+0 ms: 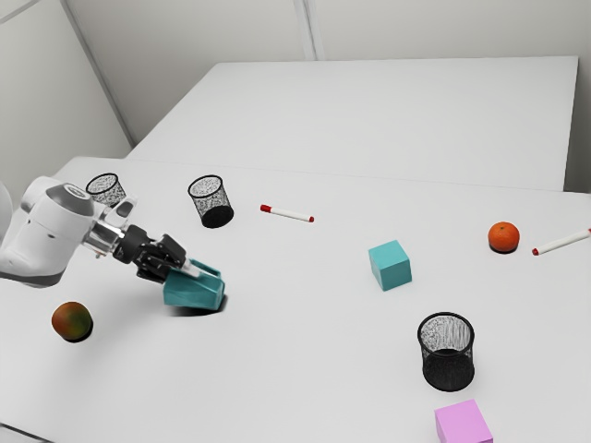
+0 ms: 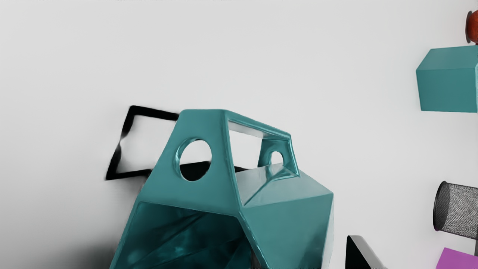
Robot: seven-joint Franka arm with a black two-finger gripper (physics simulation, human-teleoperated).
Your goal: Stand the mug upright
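Note:
The gripper (image 1: 170, 265) is at the teal mug (image 1: 192, 292), over its side nearest the arm. Tipped over rather than upright, the mug has its handle raised above its body. In the wrist view the mug (image 2: 285, 220) shows its dark hollow mouth towards my hand, with the two-holed handle beyond. My gripper (image 2: 239, 259) stands open around the mug; one fingertip (image 2: 358, 254) is separated from the mug's wall by a gap, and the other is hidden by the mug.
A teal cube (image 1: 391, 266), a mesh cup (image 1: 447, 353) and a pink cube (image 1: 464, 425) stand towards the exterior view's right. Near the arm are a mango (image 1: 72, 320) and another mesh cup (image 1: 211, 201). A marker (image 1: 288, 214) lies behind the mug; an orange (image 1: 503, 236) is farther off.

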